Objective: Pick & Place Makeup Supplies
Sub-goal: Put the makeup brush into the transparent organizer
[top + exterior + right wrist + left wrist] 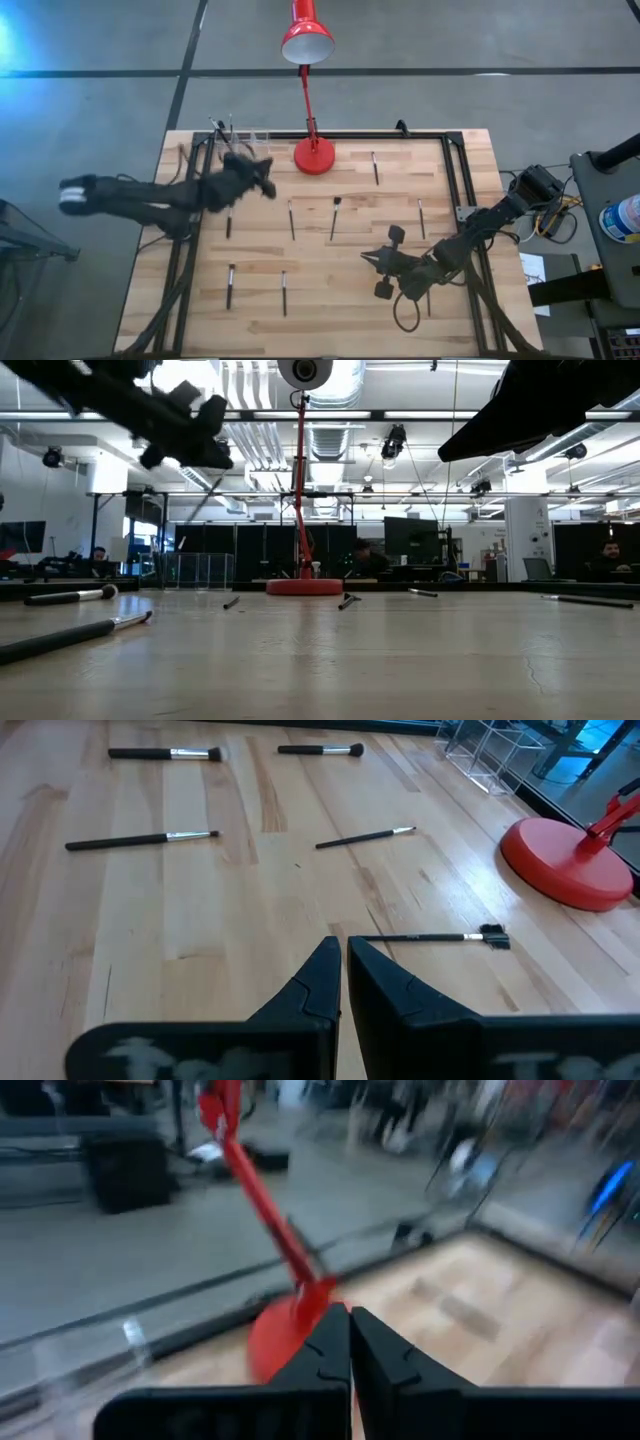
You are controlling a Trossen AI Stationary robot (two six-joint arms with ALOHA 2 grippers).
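the left gripper (pixel 268 186) hangs above the tabletop near the far left corner, just beside the round base of the red desk lamp (pixel 314 155). its jaws are shut tight and hold nothing. close to it, right at the far edge, stands a clear plastic holder (pixel 243 140) with a few thin dark sticks poking up out of it.

the right gripper (pixel 372 262) hangs over the near right part of the pale wooden tabletop (pixel 330 310). its jaws are pressed together too, and they are empty.

the thin dark makeup brushes and pencils lie flat and spread out on the wood. two brushes with silvery bands (pixel 230 286) lie side by side near the near left corner. a short dark stick (pixel 228 226) lies by the left edge, under the left arm. a thin pencil (pixel 291 219) and a brush with a small dark tip (pixel 335 217) lie in the middle. one dark stick (pixel 375 167) lies near the far edge beside the lamp base, and another (pixel 421 218) lies toward the right edge.
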